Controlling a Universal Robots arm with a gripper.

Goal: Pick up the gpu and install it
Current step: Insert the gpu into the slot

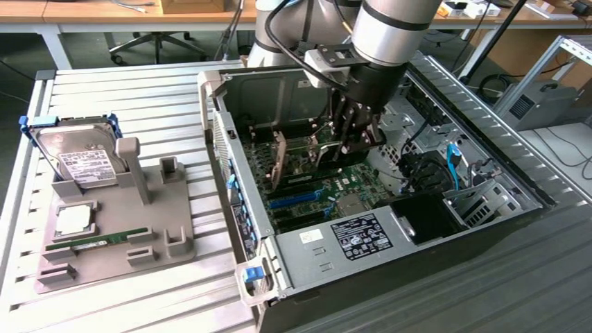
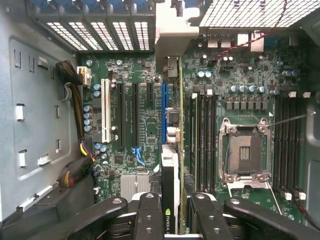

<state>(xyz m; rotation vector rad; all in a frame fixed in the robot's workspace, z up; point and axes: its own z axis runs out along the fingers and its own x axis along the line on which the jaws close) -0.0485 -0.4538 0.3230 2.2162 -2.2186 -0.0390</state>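
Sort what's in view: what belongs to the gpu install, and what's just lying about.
In the job: gpu, gripped in the claw; open computer case; motherboard with its blue slot.
Lying about: hard drive, memory stick and square chip, on the grey holder beside the case.

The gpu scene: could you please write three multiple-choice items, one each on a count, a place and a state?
1. How many parts lie on the grey holder? A one; B three; C six.
2. Where is the gpu? A on the holder; B in the pincer, over the motherboard; C on the table.
3. The processor socket is: A empty; B filled; C under a cooler.
Answers: B, hard drive, processor, memory stick; B, the pincer grips it inside the case; A, no chip sits in it.
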